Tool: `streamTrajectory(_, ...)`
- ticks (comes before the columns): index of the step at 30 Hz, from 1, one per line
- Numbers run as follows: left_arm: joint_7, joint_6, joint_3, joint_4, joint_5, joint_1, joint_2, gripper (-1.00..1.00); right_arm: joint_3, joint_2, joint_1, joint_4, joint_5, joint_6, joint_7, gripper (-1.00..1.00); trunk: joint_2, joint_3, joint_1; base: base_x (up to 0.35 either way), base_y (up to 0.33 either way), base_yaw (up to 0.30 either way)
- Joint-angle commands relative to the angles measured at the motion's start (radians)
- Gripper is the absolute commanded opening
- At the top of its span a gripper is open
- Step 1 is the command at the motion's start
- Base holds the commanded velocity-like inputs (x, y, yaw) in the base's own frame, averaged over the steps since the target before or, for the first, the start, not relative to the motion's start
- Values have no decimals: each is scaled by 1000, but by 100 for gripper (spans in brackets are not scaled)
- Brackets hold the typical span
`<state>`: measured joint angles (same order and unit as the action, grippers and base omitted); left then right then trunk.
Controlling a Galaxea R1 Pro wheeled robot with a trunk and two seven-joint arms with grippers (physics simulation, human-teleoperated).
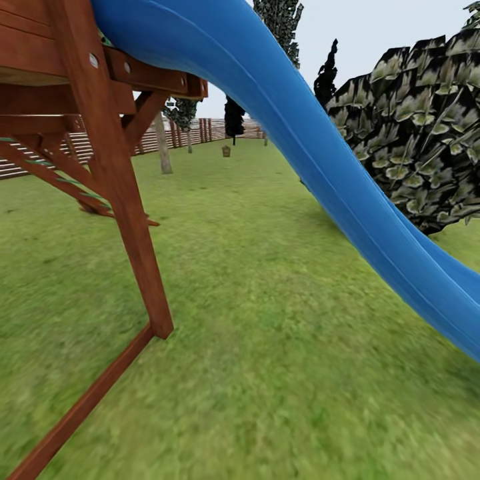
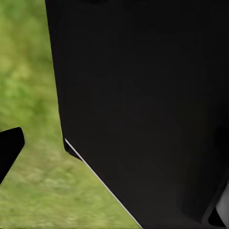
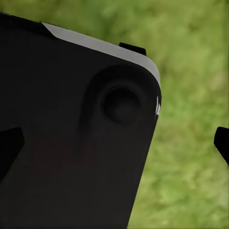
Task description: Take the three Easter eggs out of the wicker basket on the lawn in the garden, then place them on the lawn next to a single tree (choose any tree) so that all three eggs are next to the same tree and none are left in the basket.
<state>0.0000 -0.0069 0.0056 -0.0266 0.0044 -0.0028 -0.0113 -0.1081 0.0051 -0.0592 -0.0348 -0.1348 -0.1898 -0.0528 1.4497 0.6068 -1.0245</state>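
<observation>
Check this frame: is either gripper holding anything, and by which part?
Cannot be told. Both wrist views show mostly dark robot body over the lawn; no egg is seen at either gripper. The wicker basket stands far off.

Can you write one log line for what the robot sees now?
phase: driving | ahead: basket far off on lawn | near: slide, wooden frame | eggs: too small to tell

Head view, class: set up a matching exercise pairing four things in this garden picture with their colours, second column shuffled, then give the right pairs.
Column one:
1. slide
2. play frame post
3. lawn
4. tree trunk

Column two:
A. mottled green
B. pale grey-beige
C. bright blue
D. reddish-brown wood

Pairs: 1-C, 2-D, 3-A, 4-B.
</observation>
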Motion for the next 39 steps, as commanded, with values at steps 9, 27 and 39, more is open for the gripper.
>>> streamTrajectory(9,0,-1,1,0,0,0,-1,100,-7,1,-1,1,-5,-2,-6,100,0,1,-1,318,87,-19)
streamTrajectory(27,-6,1,1,-38,1,0,-3,100,-8,-1,-1,-2,-5,-2,-6,100,14,7,-8,75,16,0)
streamTrajectory(39,2,252,37,-376,1,-197,40,100,-8,1,-178,-229,-2,283,-95,100,98,45,-54,0,0,0)
